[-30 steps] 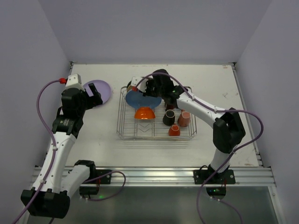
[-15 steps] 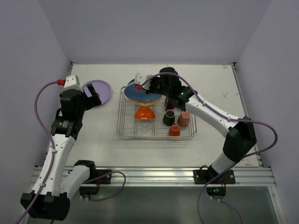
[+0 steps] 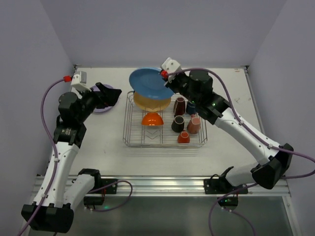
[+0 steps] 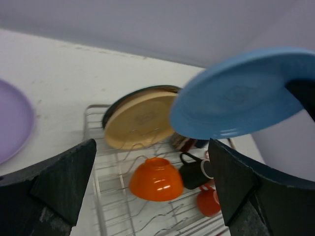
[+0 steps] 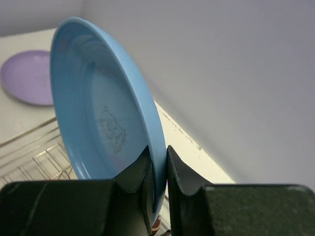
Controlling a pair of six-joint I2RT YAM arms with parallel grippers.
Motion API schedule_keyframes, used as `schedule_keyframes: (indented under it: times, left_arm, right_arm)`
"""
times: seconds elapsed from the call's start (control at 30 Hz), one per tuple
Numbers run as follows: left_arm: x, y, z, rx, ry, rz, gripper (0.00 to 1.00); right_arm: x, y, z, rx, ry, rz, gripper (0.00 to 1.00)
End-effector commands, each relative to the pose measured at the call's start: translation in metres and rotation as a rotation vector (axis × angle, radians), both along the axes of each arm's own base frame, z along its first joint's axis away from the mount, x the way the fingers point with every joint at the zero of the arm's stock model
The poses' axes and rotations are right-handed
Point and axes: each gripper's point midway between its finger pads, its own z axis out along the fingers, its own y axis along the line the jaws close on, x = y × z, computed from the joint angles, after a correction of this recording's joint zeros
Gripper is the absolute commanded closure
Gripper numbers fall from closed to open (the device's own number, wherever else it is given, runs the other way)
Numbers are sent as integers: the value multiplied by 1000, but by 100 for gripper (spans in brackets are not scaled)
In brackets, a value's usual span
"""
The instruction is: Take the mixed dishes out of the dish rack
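Observation:
My right gripper (image 3: 167, 81) is shut on the rim of the blue plate (image 3: 148, 82) and holds it in the air above the far left part of the dish rack (image 3: 132, 135). In the right wrist view the jaws (image 5: 158, 162) pinch the plate's edge (image 5: 98, 113). The yellow-orange plate (image 3: 151, 102) leans in the rack with a dark-rimmed plate (image 4: 115, 101) behind it. The orange bowl (image 3: 152, 119) lies upside down in the rack. Mugs lie at the rack's right: maroon (image 3: 179, 105), black (image 3: 177, 123), pink (image 3: 194, 125), orange (image 3: 183, 137). My left gripper (image 3: 105, 95) is open and empty over the lavender plate (image 3: 97, 107).
The lavender plate lies flat on the white table left of the rack. The rack also shows in the left wrist view (image 4: 91, 110). Grey walls close the table at the back and both sides.
My right gripper lifted the blue plate up and out of the rack, uncovering the yellow-orange plate. My left gripper swung right and tilted toward the rack.

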Motion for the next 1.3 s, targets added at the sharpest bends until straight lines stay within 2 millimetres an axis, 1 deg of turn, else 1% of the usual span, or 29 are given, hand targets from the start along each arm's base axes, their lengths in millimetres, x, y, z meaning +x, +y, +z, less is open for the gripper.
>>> schedule_keyframes:
  times: [0.0,0.03,0.07,0.1,0.13,0.17,0.2,0.23,0.27,0.3,0.33,0.37,0.4,0.43,0.47,0.5,0.53,0.57,0.67,0.77,0.83,0.87,0.97,1.07,1.13,1.2,1.23,1.27]
  left_arm:
    - [-22,-57,56,-171,-267,-357,0]
    - [-23,-63,57,-222,-275,-395,0]
    - [-28,-68,71,-234,-366,-436,0]
    - [-32,-76,64,-247,-362,-478,0]
    - [-29,-81,62,-257,-361,-496,0]
    - [-28,-85,64,-257,-374,-510,0]
    - [-29,-94,70,-257,-383,-536,0]
    - [-21,-101,64,-260,-358,-549,0]
    - [-23,-113,65,-262,-352,-586,0]
    - [-21,-118,74,-253,-371,-598,0]
    - [-12,-125,63,-252,-319,-603,0]
    - [-12,-133,64,-248,-310,-614,0]
    - [-6,-135,65,-233,-312,-602,0]
    - [-2,-139,71,-226,-315,-606,0]
    - [-1,-143,67,-217,-286,-609,0]
    - [2,-143,68,-199,-293,-593,2]
    - [4,-146,72,-191,-296,-597,3]
    - [3,-149,70,-184,-278,-601,6]
    - [1,-152,70,-168,-281,-606,18]
    - [2,-152,65,-149,-266,-591,23]
    - [0,-153,64,-144,-266,-600,23]
    - [0,-153,65,-144,-269,-602,22]
    - [0,-152,66,-144,-271,-596,19]
    - [1,-152,70,-143,-280,-583,19]
    - [4,-150,71,-139,-285,-563,19]
    - [6,-149,71,-137,-287,-557,18]
    - [6,-150,69,-138,-281,-560,17]
    - [5,-152,70,-140,-284,-568,14]
  right_arm:
    - [2,-56,56,438,138,-278,100]
    - [8,-79,50,503,186,-343,100]
    - [-1,-78,46,578,272,-285,100]
    - [-9,-81,44,715,382,-256,100]
    - [-13,-108,41,792,416,-281,100]
    - [-23,-105,41,868,503,-228,100]
    - [-28,-110,41,887,516,-211,100]
    - [-33,-121,37,900,520,-212,100]
    - [-41,-117,36,910,558,-170,100]
    - [-45,-116,34,914,578,-152,100]
    - [-47,-118,31,930,605,-146,100]
    - [-49,-118,29,936,627,-132,100]
    - [-56,-113,27,931,662,-87,100]
    - [-55,-115,21,937,687,-87,100]
    - [-58,-113,20,951,709,-69,100]
    - [-62,-110,22,950,720,-30,100]
    - [-63,-109,18,952,734,-21,100]
    - [-65,-106,18,956,746,-1,100]
    - [-65,-104,18,958,751,17,100]
    - [-63,-103,18,968,747,20,100]
    - [-58,-105,17,979,738,4,100]
    - [-51,-111,16,999,715,-44,100]
    - [-40,-125,14,1027,665,-143,100]
    - [-34,-134,13,1050,626,-199,100]
    - [-28,-146,9,1077,594,-273,100]
    - [-26,-155,13,1102,548,-313,100]
    - [-26,-155,12,1103,546,-312,100]
    - [-25,-153,11,1102,556,-300,100]
